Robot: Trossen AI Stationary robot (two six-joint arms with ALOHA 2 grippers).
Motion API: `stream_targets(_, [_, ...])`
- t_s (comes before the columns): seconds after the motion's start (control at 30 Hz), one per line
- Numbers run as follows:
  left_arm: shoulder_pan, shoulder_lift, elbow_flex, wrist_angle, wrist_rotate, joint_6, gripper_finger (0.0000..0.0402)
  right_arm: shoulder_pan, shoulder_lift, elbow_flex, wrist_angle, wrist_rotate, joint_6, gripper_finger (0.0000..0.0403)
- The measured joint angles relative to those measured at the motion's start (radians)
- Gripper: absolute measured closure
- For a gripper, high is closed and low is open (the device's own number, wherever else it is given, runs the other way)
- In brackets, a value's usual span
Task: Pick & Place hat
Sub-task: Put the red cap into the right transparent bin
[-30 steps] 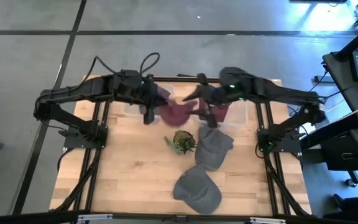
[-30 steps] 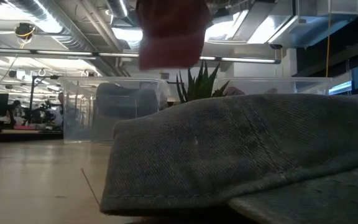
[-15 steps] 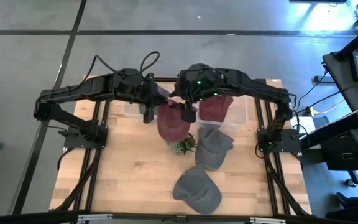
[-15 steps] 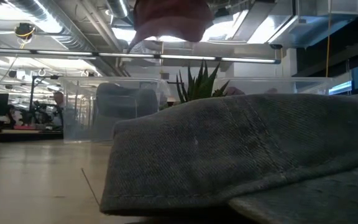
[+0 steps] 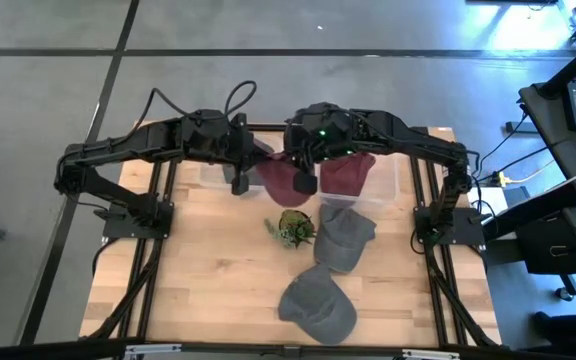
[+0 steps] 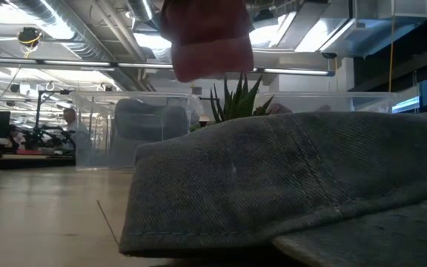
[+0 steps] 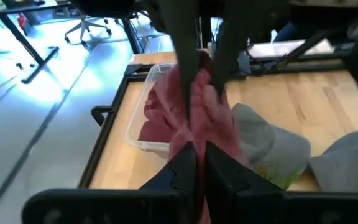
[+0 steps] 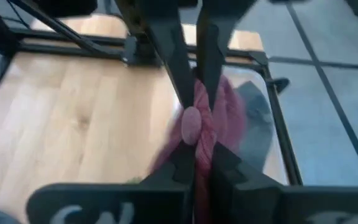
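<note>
Both grippers pinch the same maroon hat (image 5: 280,178) between closed fingers: the left gripper (image 5: 240,182) holds its left edge and the right gripper (image 5: 305,180) its right edge, so the hat hangs in the air between them, just behind the small green plant (image 5: 294,227) and high above the gap between the clear plastic bins (image 5: 383,190). A second maroon hat (image 5: 345,174) lies inside the right-hand bin, behind and to the right of the plant. Two grey hats lie on the wooden table (image 5: 198,270), one (image 5: 345,237) touching the plant's right side and the other (image 5: 317,303) well in front of the plant.
</note>
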Motion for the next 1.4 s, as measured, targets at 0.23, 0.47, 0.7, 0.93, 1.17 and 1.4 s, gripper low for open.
stream_targets(0.23, [-0.001,-0.004,0.0,-0.003,-0.002,0.019,0.0343,-0.001,-0.008,0.0,-0.048,0.026,-0.019,0.0393])
stream_targets(0.47, [-0.001,-0.065,0.0,0.006,-0.013,0.044,0.0281,-0.003,-0.045,0.0,-0.127,0.143,-0.057,0.039])
stream_targets(0.7, [-0.001,-0.178,-0.123,0.13,-0.013,0.043,0.0268,-0.015,-0.152,-0.021,-0.198,0.168,-0.047,0.0394])
stream_targets(0.93, [0.0,-0.267,-0.304,0.253,-0.069,0.034,0.0271,-0.015,-0.348,-0.237,-0.182,0.24,-0.003,0.0394])
stream_targets(1.17, [0.0,-0.275,-0.348,0.298,-0.105,0.026,0.0268,-0.016,-0.631,-0.612,-0.018,0.277,-0.075,0.0394])
stream_targets(1.4, [0.0,-0.272,-0.348,0.305,-0.121,0.021,0.0271,-0.016,-0.915,-0.973,0.207,0.275,-0.179,0.0394])
